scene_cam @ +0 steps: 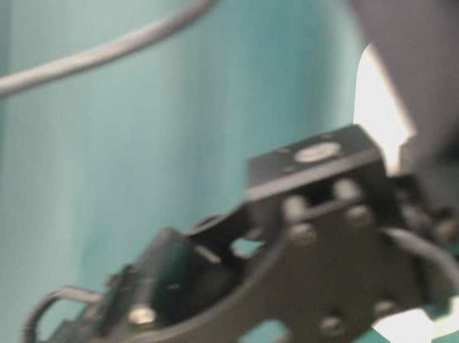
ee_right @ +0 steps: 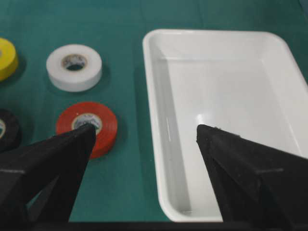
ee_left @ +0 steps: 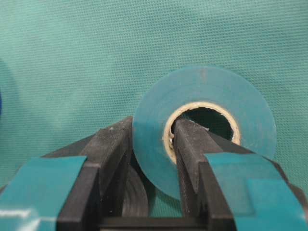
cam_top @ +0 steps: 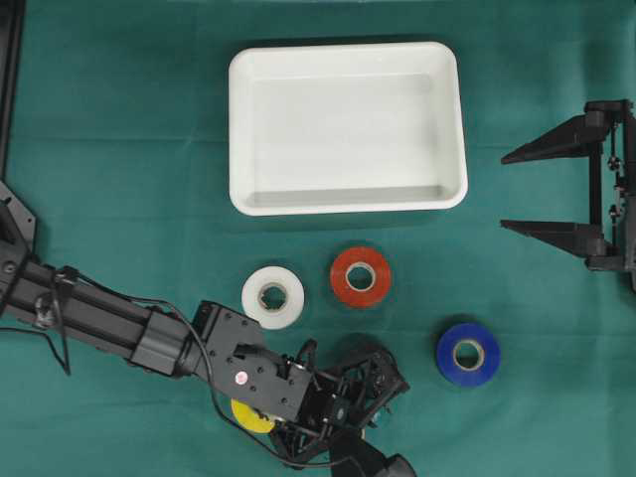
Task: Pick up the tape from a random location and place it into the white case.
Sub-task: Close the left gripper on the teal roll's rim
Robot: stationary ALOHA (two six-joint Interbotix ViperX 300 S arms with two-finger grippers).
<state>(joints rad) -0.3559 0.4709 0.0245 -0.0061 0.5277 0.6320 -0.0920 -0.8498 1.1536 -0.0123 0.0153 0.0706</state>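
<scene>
My left gripper (ee_left: pixel 151 127) is shut on the wall of a teal-green tape roll (ee_left: pixel 240 106). One finger is inside its cardboard core and the other is outside. In the overhead view that gripper (cam_top: pixel 376 452) is low at the bottom edge and hides this roll. The white case (cam_top: pixel 238 129) sits empty at the top middle and also shows in the right wrist view (ee_right: pixel 150 96). My right gripper (cam_top: pixel 507 191) is open and empty at the right, beside the case (ee_right: pixel 144 130).
White tape (cam_top: pixel 273 297), red tape (cam_top: pixel 360 276) and blue tape (cam_top: pixel 467 354) lie on the green cloth below the case. Yellow tape (cam_top: pixel 248 417) is partly under the left arm. A black roll (ee_right: pixel 5 130) lies nearby. The table-level view shows blurred arm parts and bits of the white case.
</scene>
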